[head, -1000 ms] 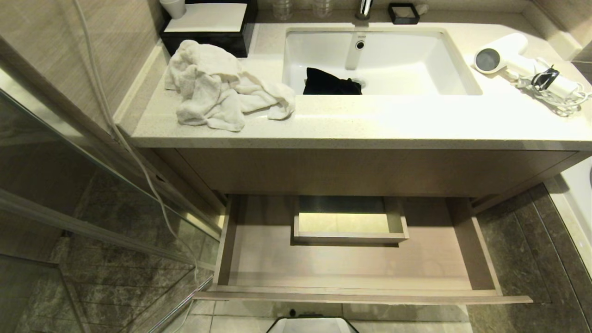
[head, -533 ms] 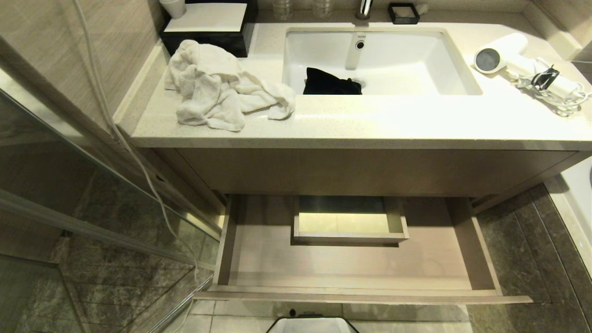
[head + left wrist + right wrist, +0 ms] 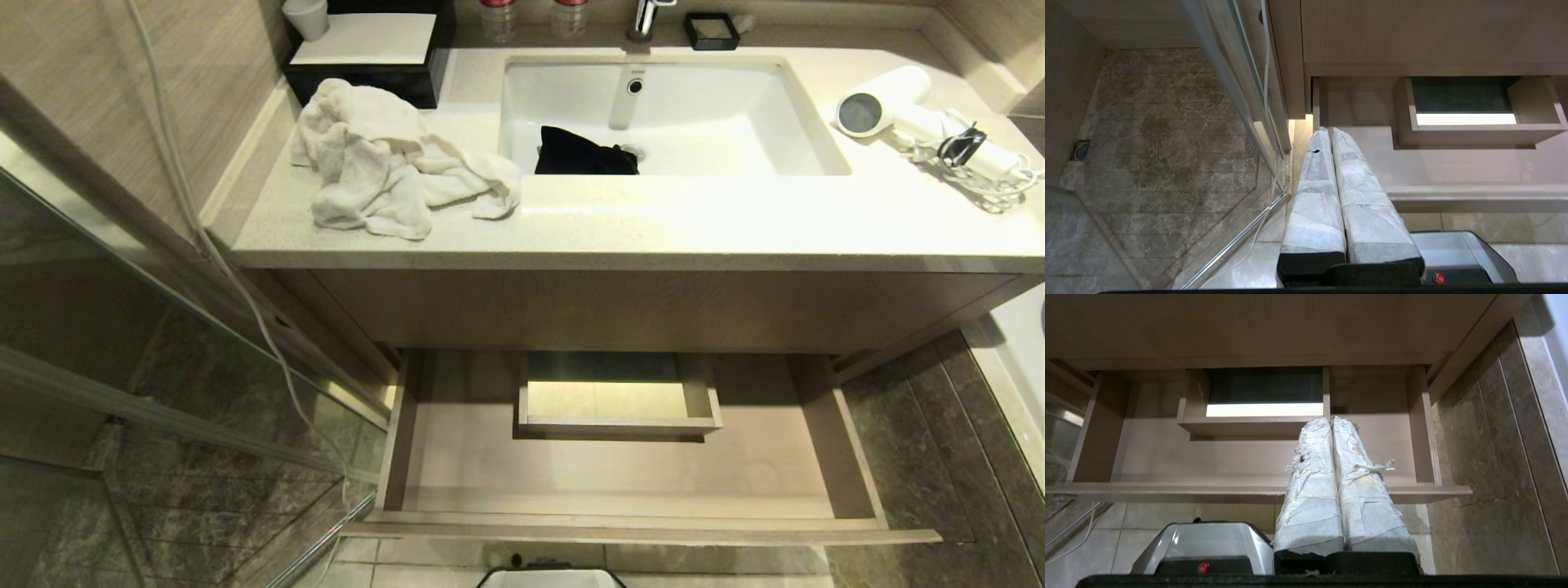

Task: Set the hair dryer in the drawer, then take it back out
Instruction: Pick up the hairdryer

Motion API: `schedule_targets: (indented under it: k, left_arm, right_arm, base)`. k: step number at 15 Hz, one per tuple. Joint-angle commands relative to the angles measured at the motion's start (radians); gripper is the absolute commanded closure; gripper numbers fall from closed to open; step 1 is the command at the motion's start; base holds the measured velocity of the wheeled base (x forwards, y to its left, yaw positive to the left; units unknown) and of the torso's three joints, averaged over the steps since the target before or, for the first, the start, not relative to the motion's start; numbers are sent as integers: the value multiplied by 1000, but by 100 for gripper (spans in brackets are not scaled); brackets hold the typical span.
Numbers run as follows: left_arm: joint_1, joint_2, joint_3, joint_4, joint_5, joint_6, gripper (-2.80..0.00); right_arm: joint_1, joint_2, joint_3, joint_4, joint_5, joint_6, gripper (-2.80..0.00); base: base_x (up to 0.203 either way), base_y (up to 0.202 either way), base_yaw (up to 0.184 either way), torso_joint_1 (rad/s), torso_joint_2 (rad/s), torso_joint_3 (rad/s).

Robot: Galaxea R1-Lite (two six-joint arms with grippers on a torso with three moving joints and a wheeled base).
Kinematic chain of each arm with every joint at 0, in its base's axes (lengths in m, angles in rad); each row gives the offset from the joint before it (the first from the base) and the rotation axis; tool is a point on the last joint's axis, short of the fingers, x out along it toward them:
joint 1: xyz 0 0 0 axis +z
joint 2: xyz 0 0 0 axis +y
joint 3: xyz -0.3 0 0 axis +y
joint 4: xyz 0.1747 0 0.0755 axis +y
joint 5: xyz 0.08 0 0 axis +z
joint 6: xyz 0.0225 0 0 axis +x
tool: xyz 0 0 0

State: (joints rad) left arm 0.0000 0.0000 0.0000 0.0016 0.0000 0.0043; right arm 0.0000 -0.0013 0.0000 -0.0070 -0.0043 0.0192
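The white hair dryer (image 3: 890, 102) lies on the counter at the far right of the sink, its dark grey end face turned toward the basin and its coiled cord (image 3: 984, 167) beside it. Below the counter the pale wood-grain drawer (image 3: 457, 457) stands pulled out, holding only its boxed cut-out (image 3: 616, 425). The drawer (image 3: 1453, 167) also shows in both wrist views (image 3: 1229, 457). My left gripper (image 3: 1329, 130) hangs shut and empty before the drawer's left end. My right gripper (image 3: 1330, 419) hangs shut and empty before its right half. Neither arm shows in the head view.
A crumpled white towel (image 3: 384, 163) lies on the counter left of the sink (image 3: 735, 106), where a black pouch (image 3: 584, 153) rests. A black box (image 3: 367, 49) and a white cup (image 3: 306, 16) stand at back left. A glass shower partition (image 3: 122, 343) borders the left; my base (image 3: 551, 578) sits below the drawer front.
The whole head view has shifted slightly downward, bringing more of the counter's back edge into sight. The hair dryer, the drawer and the towel keep their places.
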Motion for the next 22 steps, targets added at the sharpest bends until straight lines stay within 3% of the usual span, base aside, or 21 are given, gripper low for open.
schedule_targets:
  k: [1,13,22]
  left_arm:
    - [0,0,0,0,0,0,0]
    - [0,0,2,0,0,0,0]
    - [0,0,1,0,0,0,0]
  right_arm:
    - [0,0,2,1,0,-1,0]
    - [0,0,2,4,-2,-2,0]
    - [0,0,2,4,-3,0,0]
  base:
    - [0,0,0,251,-2,236]
    - [0,0,0,266,-60,198]
    - [0,0,0,31,-9,17]
